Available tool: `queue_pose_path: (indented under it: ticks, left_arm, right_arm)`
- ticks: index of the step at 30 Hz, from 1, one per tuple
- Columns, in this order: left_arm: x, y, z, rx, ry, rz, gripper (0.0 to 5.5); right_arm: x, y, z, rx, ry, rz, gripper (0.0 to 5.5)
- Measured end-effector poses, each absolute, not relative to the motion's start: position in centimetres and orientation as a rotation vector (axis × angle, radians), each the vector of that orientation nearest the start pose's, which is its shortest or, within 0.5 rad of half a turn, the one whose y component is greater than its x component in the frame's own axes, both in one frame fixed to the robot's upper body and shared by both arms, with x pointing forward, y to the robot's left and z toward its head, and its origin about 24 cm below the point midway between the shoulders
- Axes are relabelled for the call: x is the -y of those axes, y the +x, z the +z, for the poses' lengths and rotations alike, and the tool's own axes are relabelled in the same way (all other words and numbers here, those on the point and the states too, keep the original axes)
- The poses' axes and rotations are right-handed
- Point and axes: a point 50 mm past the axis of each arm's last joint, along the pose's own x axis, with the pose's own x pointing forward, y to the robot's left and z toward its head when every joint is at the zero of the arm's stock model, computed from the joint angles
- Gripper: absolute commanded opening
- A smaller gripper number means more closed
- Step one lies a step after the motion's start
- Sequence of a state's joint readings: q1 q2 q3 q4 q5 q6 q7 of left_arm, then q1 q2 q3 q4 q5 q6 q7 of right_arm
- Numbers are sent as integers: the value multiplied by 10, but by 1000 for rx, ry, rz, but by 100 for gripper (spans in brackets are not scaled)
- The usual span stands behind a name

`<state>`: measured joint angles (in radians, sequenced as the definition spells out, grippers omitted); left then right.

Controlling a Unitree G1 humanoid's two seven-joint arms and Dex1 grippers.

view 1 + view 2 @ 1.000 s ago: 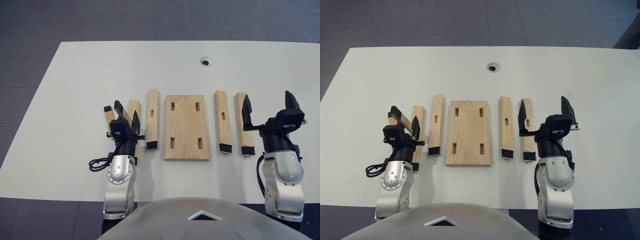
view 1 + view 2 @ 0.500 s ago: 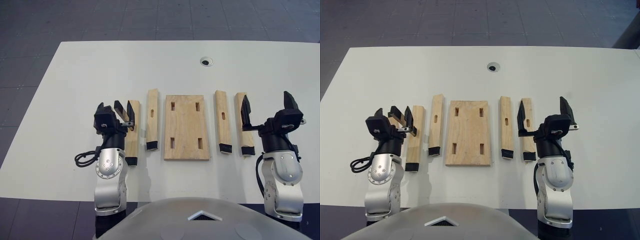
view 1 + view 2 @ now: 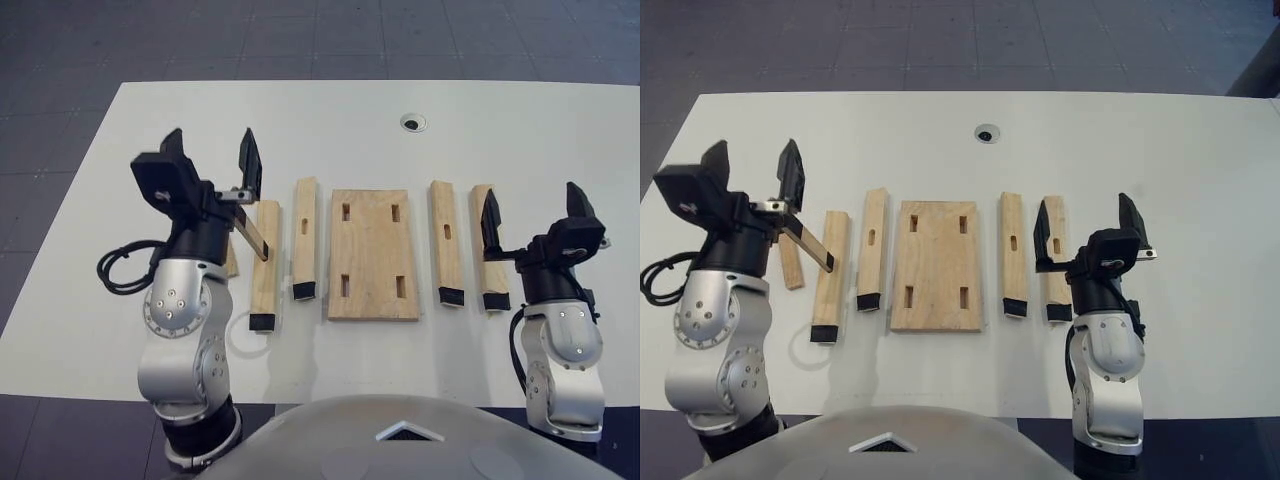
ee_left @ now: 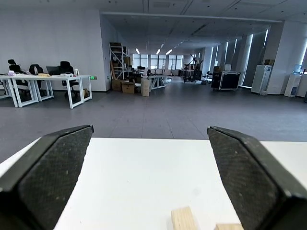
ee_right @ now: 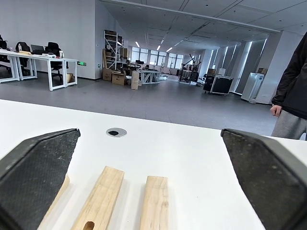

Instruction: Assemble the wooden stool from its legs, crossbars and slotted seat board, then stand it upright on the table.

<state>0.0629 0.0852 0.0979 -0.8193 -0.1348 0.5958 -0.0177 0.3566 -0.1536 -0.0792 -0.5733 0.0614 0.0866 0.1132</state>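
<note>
L gripper (image 3: 211,140) hovering, jaws released wide, leg (image 4: 183,221) lying ahead between them. R gripper (image 3: 534,205) likewise released, rightmost leg (image 5: 154,201) lying ahead between jaws.

A white table (image 3: 560,130) with a round cable port (image 3: 411,123) near its far edge is set on dark grey floor tiles (image 3: 300,40). Beyond the table's far edge an open-plan hall is seen: white desks (image 4: 72,78) with office chairs (image 4: 34,71) along a white wall (image 4: 53,43), a shelving rack (image 4: 116,53), black cases (image 4: 225,80), a row of windows (image 4: 158,61) and ceiling strip lights (image 4: 169,51).
</note>
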Motion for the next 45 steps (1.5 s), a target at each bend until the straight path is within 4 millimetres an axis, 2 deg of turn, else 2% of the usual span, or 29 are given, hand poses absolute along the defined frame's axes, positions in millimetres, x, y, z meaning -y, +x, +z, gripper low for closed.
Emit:
queue_pose_path:
  ticks: [5, 10, 12, 16, 18, 20, 21, 24, 26, 27, 32, 37, 41, 44, 45]
  left_arm:
    - [-169, 240, 164, 177, 2, -20, 441]
    - [-167, 250, 169, 173, -7, -28, 441]
    - [-168, 251, 183, 235, -9, -18, 441]
    - [-179, 246, 225, 457, 37, 67, 441]
    - [-179, 243, 233, 498, 40, 66, 441]
    - [-174, 244, 227, 455, 22, 39, 441]
    - [-170, 244, 216, 396, 7, 19, 441]
    - [-162, 243, 171, 163, -28, -25, 441]
    - [-162, 238, 129, -42, -32, -28, 441]
    - [-161, 234, 124, -58, -32, -35, 441]
    - [-144, 222, 121, -52, -55, -112, 441]
    - [-146, 219, 121, -25, -82, -87, 441]
    - [-149, 218, 126, 62, -138, -40, 441]
    - [-156, 216, 142, 197, -131, -4, 441]
    - [-157, 212, 158, 292, -108, -6, 441]
  right_arm:
    - [190, 182, 98, 141, -140, 21, 550]
    - [189, 183, 98, 143, -140, 24, 550]
    - [189, 183, 98, 143, -140, 23, 550]
    - [189, 183, 98, 143, -139, 24, 550]
    - [189, 183, 98, 143, -139, 24, 550]
    - [189, 183, 98, 143, -139, 26, 550]
    - [189, 183, 98, 143, -139, 27, 550]
    - [188, 182, 99, 144, -138, 32, 550]
    - [187, 182, 100, 147, -138, 34, 550]
    - [187, 181, 100, 147, -139, 34, 550]
    - [188, 179, 99, 143, -140, 32, 550]
    - [188, 179, 99, 142, -140, 31, 550]
    - [188, 179, 99, 139, -139, 31, 550]
    - [187, 179, 97, 132, -135, 34, 550]
    - [186, 179, 97, 131, -133, 35, 550]
